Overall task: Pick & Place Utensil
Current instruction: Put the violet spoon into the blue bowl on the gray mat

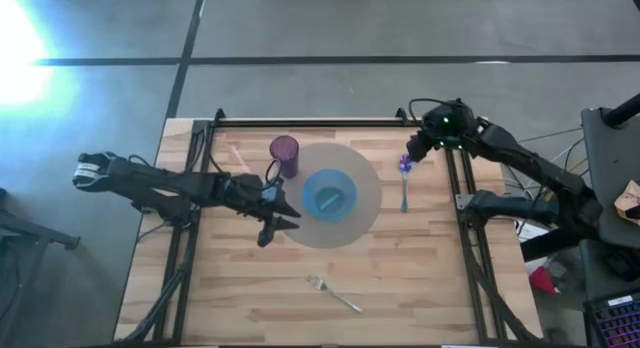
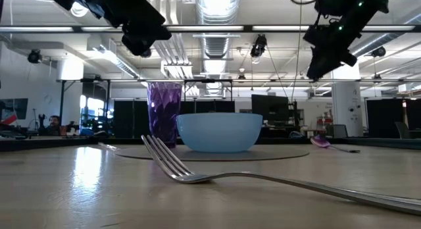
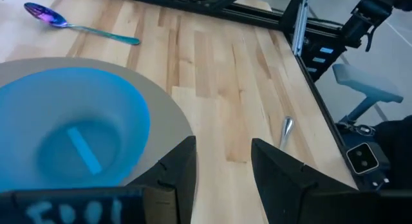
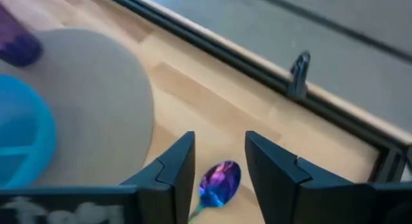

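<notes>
While the pale wooden worktop (image 1: 420, 268) carries a round grey mat (image 1: 365, 203), a smooth blue bowl (image 1: 329, 195) and a steel fork (image 1: 334, 294), the iridescent purple spoon (image 4: 219, 183) lies flat below the right hand (image 4: 220, 161), whose fingers stand apart above its bowl. Beside the bowl, the left hand (image 3: 222, 166) hovers, also parted.

Both arms are matte black, built of chunky jointed segments with black cables looping alongside. The right arm (image 1: 520, 158) shows small green indicator lights near its wrist; the left arm (image 1: 170, 183) has a pale, whitish section at its far end. Each gripper ends in two broad, angular black fingers (image 3: 177, 172) of moulded plastic.
</notes>
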